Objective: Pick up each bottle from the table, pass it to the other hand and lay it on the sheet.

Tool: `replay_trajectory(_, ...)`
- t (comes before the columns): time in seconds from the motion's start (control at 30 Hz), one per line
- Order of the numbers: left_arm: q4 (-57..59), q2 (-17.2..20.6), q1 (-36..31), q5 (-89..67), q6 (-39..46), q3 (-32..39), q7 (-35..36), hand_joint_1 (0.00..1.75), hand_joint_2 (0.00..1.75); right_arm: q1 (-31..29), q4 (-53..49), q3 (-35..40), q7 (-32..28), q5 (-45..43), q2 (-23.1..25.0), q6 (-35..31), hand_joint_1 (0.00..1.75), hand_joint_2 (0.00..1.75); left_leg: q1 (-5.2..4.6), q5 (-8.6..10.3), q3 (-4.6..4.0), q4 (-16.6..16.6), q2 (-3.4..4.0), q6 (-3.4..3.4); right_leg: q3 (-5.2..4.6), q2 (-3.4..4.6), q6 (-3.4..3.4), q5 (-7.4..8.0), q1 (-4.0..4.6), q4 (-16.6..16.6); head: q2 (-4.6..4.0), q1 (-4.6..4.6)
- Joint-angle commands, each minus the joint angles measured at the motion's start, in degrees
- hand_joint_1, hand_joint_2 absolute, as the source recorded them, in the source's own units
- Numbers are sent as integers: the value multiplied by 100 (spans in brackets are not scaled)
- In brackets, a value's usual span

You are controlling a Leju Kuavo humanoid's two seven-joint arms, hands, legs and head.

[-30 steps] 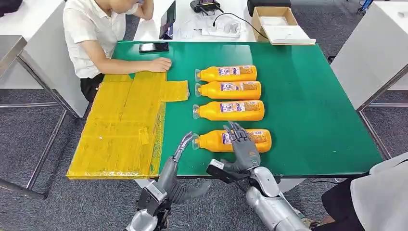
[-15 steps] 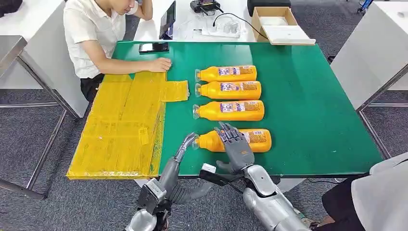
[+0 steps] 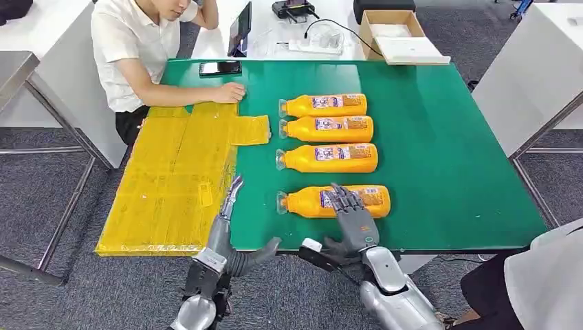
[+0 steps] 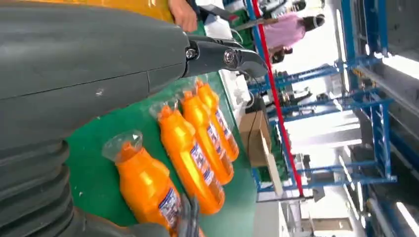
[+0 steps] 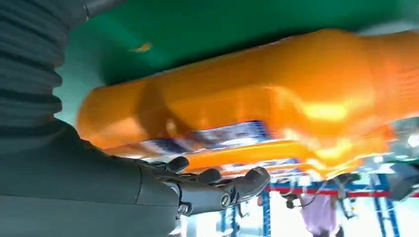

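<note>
Head view: four orange bottles lie on their sides in a column on the green counter (image 3: 447, 137), caps toward the yellow sheet (image 3: 175, 185); the sheet carries no bottle, so my read is zero delivered, all four left. Right hand (image 3: 349, 212) lies over the nearest bottle (image 3: 302, 201), fingers draped on its label end; the bottle sits flat on the counter, so this looks like a grasp in progress, not a lift. Whether the fingers have closed around it I cannot tell from here. Left hand (image 3: 230, 196) hovers at the sheet's edge, fingers extended, holding nothing, beside and apart from the bottle's cap. A person (image 3: 130, 48) sits at the far corner with a hand resting near the sheet's top edge. Left wrist view: the left hand (image 4: 217, 54) is empty, fingers stretched out; the nearest bottle (image 4: 143, 185) and the other three bottles (image 4: 197, 143) line up on the green surface, none touched by it. Right wrist view: the nearest bottle (image 5: 237, 113) is close against the right hand (image 5: 197, 187), fingers curled just beside its body; blurred, contact uncertain. Remaining by my estimate: finish the grip, lift, hand over to the left, lay down, then three more rounds.
</note>
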Motion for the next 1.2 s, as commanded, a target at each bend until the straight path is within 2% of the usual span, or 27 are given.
replay_trajectory(0.03,-53,20,93,2,-73,156,62,0,175,208,-146,-312,367,421,-206,177,0,175,4,-8,23,-5,4,-10,24,-5,-11,-8,6,-6,0,0)
replay_trajectory(0.4,-165,36,148,-15,-130,152,111,0,175,136,-186,-395,388,708,-147,11,0,175,2,-4,16,-4,4,-7,15,-2,-7,-4,4,-3,0,0)
replay_trajectory(0.63,-151,76,89,-12,-176,7,111,0,175,-265,310,-590,92,545,-113,-162,0,175,4,-12,26,0,18,-11,24,7,-13,-8,6,0,0,0)
replay_trajectory(0.93,-112,90,65,13,-213,-40,116,0,175,-402,619,-678,123,426,-94,-11,0,175,1,-5,16,-3,12,-8,15,5,-8,-3,3,-2,-2,0)
replay_trajectory(1.03,-30,76,25,77,-220,-31,153,0,175,-592,1146,-721,175,313,-50,263,0,175,0,-3,13,-4,9,-6,13,3,-7,-2,1,-2,-2,0)
replay_trajectory(1.07,174,56,-108,125,-260,-56,197,0,175,-811,1808,-830,274,234,12,253,0,175,2,-6,19,-4,13,-9,18,5,-9,-3,4,-3,0,0)
replay_trajectory(1.2,208,51,-126,133,-264,-72,220,0,175,-903,2038,-855,349,254,15,266,0,175,5,-3,37,-8,8,-10,35,-3,-11,-2,8,-12,0,0)
